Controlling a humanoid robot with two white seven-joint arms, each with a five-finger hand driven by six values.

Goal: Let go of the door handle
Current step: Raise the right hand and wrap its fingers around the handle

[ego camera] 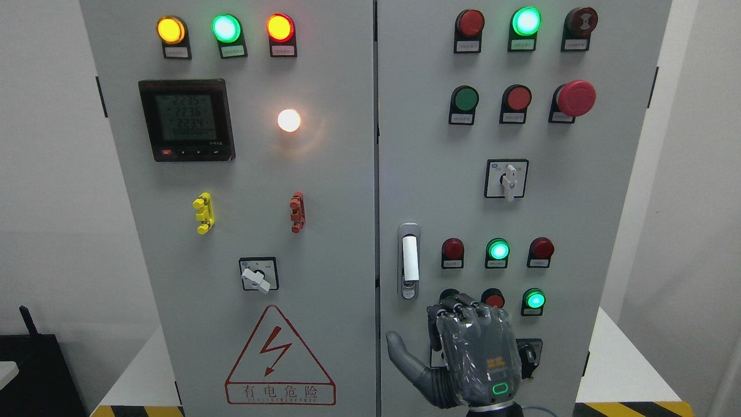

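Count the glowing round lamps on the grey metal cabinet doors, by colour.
Green glowing round lamps: 4
Yellow glowing round lamp: 1
Orange glowing round lamp with a red rim: 1
White glowing round lamp: 1
Total: 7

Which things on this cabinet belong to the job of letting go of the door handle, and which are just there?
Part of the job:
- door handle, upright on the right door, untouched
- right hand, below the handle, holding nothing

Just there:
- meter
- warning triangle
- yellow clip
- red clip
- big red stop button
- two knob switches
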